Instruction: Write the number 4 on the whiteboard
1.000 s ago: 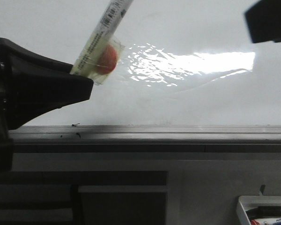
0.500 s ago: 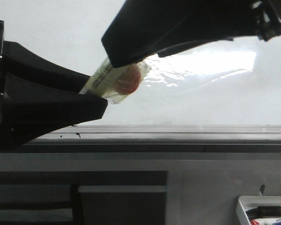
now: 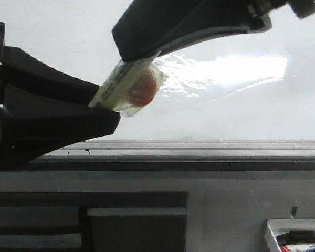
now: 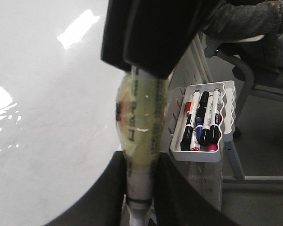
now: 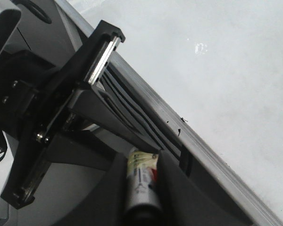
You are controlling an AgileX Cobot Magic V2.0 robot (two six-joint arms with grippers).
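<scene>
The whiteboard point(image 3: 226, 113) is glossy white with a bright glare patch and a grey edge rail point(image 3: 199, 149). No number 4 shows on it, only tiny black specks by the rail. A marker point(image 3: 132, 88) wrapped in yellowish clear tape, with a red patch, is held in front of the board. My left gripper point(image 3: 107, 103) is shut on its lower end, as the left wrist view point(image 4: 140, 188) shows. My right gripper point(image 3: 134, 58) reaches in from the upper right and is shut on the marker's other end point(image 5: 141, 181).
A small white tray point(image 3: 275, 231) holding several markers hangs below the board at the lower right; it also shows in the left wrist view point(image 4: 198, 154). A seated person's leg point(image 4: 245, 21) and a chair show beyond the tray.
My right gripper came in from the upper right and closed over the marker's upper end. The marker tilted lower and shifted slightly right in my left gripper.
</scene>
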